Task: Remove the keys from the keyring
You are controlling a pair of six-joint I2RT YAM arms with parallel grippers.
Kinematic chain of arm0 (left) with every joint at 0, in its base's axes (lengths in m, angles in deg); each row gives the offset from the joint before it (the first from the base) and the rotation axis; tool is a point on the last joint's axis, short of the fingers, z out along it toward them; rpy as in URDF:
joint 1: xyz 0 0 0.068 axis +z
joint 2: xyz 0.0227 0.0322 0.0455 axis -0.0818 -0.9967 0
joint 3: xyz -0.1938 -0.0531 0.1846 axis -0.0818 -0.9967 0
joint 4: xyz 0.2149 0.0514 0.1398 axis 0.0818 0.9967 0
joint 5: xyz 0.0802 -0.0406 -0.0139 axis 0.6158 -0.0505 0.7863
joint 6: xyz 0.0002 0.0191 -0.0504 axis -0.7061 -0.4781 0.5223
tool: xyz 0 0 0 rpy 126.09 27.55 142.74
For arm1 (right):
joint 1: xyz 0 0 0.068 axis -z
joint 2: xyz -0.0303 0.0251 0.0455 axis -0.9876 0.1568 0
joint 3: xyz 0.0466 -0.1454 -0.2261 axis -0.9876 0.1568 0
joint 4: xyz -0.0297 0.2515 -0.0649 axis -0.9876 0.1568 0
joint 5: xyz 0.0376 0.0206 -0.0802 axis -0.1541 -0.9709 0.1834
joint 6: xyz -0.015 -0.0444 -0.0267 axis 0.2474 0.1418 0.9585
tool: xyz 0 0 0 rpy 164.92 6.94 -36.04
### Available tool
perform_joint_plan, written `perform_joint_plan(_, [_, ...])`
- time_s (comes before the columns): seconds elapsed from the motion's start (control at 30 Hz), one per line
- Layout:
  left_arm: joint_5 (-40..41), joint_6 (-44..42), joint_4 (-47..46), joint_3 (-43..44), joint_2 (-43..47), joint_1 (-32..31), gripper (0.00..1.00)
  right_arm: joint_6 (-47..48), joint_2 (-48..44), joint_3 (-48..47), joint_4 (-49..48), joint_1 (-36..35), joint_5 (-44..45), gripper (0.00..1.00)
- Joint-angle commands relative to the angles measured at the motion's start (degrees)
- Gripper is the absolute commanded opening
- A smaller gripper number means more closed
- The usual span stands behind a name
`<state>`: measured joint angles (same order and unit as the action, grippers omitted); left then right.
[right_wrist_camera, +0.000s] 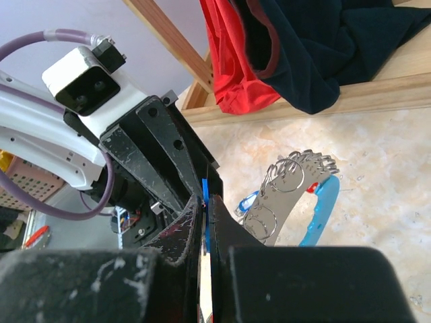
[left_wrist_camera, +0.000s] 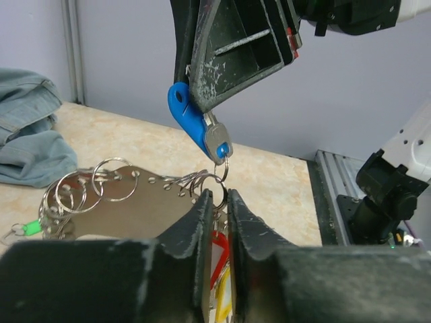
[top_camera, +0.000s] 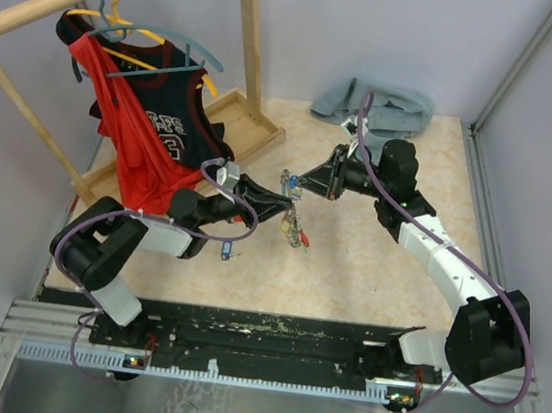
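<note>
The keyring (left_wrist_camera: 220, 183) is a thin silvery loop between the tips of my left gripper (left_wrist_camera: 216, 195), whose jaws stand narrow around it. Red (left_wrist_camera: 219, 259) and yellow (left_wrist_camera: 227, 296) tags of the keys hang in the slot between the fingers. Above it, my right gripper (right_wrist_camera: 205, 200) is shut on the blue plastic head of a key (left_wrist_camera: 200, 129), and that key's metal end hooks into the keyring. In the top view both grippers, left (top_camera: 289, 208) and right (top_camera: 292, 180), meet mid-table with the bunch of keys (top_camera: 296, 233) dangling below.
A curved metal plate strung with several spare rings (left_wrist_camera: 111, 198) and a blue handle (right_wrist_camera: 322, 212) hangs in the air at the grippers. A denim cloth (top_camera: 374, 106) is at the back. The wooden rack (top_camera: 247, 52) with jerseys (top_camera: 138, 139) stands at the left. A blue tag (top_camera: 227, 252) lies near the left arm.
</note>
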<state>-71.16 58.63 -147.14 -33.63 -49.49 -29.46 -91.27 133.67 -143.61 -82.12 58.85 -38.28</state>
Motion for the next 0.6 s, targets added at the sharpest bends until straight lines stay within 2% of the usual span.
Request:
perform_joint_plan(0.0, [-2.37,3.13,-13.49,2.07,1.08,0.73,0.16,1.01,-0.41,-3.34,-3.41,-0.72,-1.04,0.0])
perform_joint_plan(0.03, [-2.69,3.71,-13.49,2.25,0.97,0.89,0.1,1.1,-0.41,-3.4,-3.36,-0.72,-1.13,0.0])
perform_joint_plan(0.07, [-3.03,4.37,-13.5,2.38,0.83,1.11,0.01,1.31,-0.42,-3.47,-3.26,-0.72,-1.18,0.0])
perform_joint_plan(0.37, [-5.02,7.34,-13.53,2.85,0.23,2.2,0.0,3.63,-0.32,-4.41,-1.09,-0.72,-1.07,0.0])
perform_joint_plan(0.57, [-4.08,4.6,-13.49,0.83,0.6,2.33,0.0,-8.33,0.58,-0.78,-14.24,-0.72,-7.0,0.0])
